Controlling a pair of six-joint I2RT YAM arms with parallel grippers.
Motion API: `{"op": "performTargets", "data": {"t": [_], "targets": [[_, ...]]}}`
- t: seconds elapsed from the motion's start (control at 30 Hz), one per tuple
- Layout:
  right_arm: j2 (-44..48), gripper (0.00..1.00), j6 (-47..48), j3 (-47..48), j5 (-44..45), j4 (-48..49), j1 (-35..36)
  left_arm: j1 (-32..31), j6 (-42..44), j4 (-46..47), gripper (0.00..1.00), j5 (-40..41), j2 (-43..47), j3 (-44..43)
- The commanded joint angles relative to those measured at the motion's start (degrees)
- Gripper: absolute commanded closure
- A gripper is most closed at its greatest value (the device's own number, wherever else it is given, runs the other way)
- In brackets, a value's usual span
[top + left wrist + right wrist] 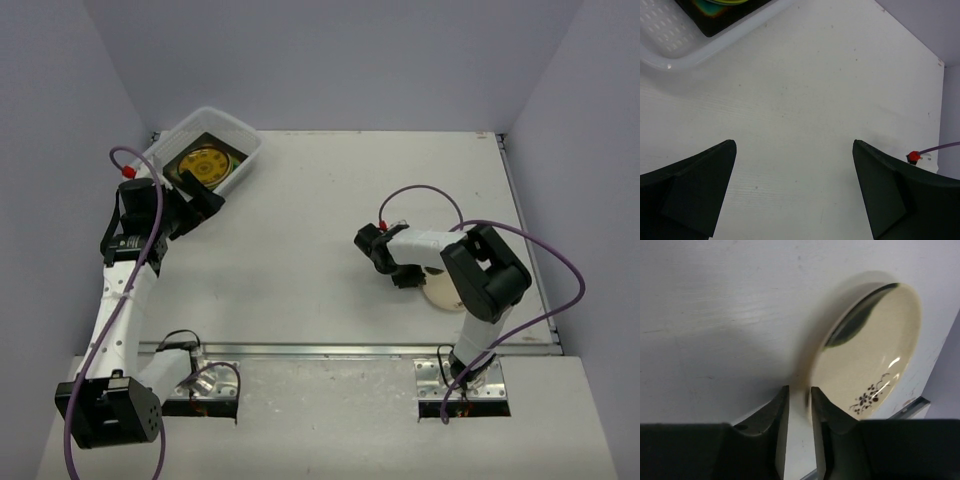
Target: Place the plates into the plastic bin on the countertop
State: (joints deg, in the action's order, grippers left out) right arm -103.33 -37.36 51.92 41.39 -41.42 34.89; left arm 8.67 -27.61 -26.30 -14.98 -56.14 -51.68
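Observation:
The plastic bin (222, 114) stands at the far left of the countertop (330, 200). In it a mustard-patterned round plate (203, 163) lies on a dark-rimmed square plate (228, 158). My left gripper (205, 200) is open and empty just in front of the bin; its wrist view shows the bin's corner (670, 35) and the square plate's edge (715, 17) beyond the spread fingers (690, 195). A cream plate with a small dark flower (870, 355) sits near the front right (440, 292), partly under my right arm. My right gripper (799, 390) is closing on its rim.
A metal rail (340, 350) runs along the countertop's front edge. Purple cables loop over both arms. Grey walls close in the back and sides. The other plates are not in view.

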Motion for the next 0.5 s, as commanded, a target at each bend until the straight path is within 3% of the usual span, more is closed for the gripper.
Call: {"op": "performTargets", "data": {"t": [0.0, 0.1, 0.17, 0.47], "targets": [[-1.7, 0.89, 0.19, 0.81, -3.25, 2.67, -0.7, 0.39, 1.86, 1.88, 0.0, -1.1, 1.56, 0.18], [-1.42, 1.0, 0.98, 0.79, -3.42, 3.62, -0.56, 0.3, 1.86, 2.22, 0.0, -1.25, 1.73, 0.67], [0.28, 1.0, 4.83, 1.02, -3.79, 4.72, 1.09, 0.37, 1.57, 3.02, 0.0, -2.46, 1.52, 1.88], [10.51, 1.0, 17.55, 2.13, 11.95, 7.75, 17.64, -1.89, -3.93, 11.19, 0.0, -7.6, 0.94, 10.88]]}}
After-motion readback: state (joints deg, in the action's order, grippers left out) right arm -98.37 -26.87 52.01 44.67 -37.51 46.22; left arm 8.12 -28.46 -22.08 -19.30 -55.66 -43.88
